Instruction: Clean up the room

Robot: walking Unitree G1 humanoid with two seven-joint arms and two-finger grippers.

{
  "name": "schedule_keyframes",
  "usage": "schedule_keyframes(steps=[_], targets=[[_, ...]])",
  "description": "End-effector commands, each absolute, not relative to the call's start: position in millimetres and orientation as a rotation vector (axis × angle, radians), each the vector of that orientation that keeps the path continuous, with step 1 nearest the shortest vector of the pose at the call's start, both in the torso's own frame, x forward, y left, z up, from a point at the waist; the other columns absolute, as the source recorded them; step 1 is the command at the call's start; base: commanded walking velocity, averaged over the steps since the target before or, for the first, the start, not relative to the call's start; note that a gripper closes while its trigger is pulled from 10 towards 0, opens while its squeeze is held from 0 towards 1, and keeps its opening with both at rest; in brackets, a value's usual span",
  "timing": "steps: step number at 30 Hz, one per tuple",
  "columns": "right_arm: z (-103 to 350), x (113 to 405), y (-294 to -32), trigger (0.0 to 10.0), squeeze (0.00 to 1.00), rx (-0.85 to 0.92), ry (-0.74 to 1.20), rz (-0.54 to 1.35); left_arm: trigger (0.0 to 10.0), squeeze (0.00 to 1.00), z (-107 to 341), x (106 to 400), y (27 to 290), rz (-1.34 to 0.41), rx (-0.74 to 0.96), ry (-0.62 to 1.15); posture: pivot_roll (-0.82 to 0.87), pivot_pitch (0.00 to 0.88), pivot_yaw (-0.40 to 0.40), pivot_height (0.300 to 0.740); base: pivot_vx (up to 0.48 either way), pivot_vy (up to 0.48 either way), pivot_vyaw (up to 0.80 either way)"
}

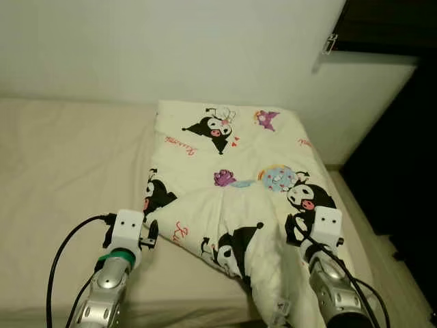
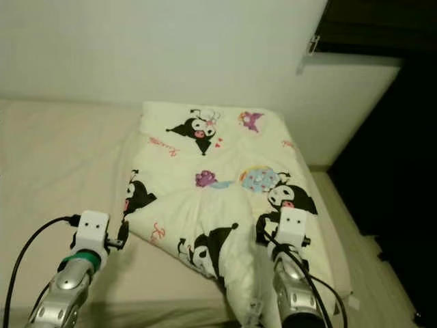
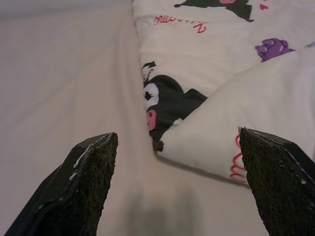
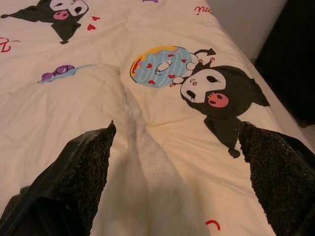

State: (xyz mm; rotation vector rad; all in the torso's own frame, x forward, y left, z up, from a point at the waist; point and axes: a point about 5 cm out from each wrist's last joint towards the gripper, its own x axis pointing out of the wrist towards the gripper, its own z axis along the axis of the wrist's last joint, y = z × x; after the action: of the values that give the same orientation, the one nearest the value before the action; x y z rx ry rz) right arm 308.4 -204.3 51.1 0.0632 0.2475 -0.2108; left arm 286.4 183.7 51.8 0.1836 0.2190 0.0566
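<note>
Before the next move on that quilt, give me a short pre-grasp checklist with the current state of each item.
1. Left gripper open: ok, fingers spread wide.
2. Right gripper open: ok.
3. Left gripper lined up with the quilt's folded corner: ok, the corner lies just ahead between the fingers.
4. Right gripper over the quilt: ok, above its right part.
5. Either gripper touching fabric: no.
6. Quilt lying flat on the bed: not ok, the near corner is folded over.

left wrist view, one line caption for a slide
Left gripper, open, poised over the bedsheet beside the quilt corner.
</note>
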Motion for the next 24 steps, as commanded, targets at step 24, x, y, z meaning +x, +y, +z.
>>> schedule_keyframes(steps=[24], targets=[[61, 312, -223, 10.0, 0.00, 0.117, 0.166, -0.283, 10.0, 0.00, 71, 290, 190, 0.046, 0.231, 0.119, 0.03, 0.010, 0.000, 0.580, 0.000, 0.000, 0.00]])
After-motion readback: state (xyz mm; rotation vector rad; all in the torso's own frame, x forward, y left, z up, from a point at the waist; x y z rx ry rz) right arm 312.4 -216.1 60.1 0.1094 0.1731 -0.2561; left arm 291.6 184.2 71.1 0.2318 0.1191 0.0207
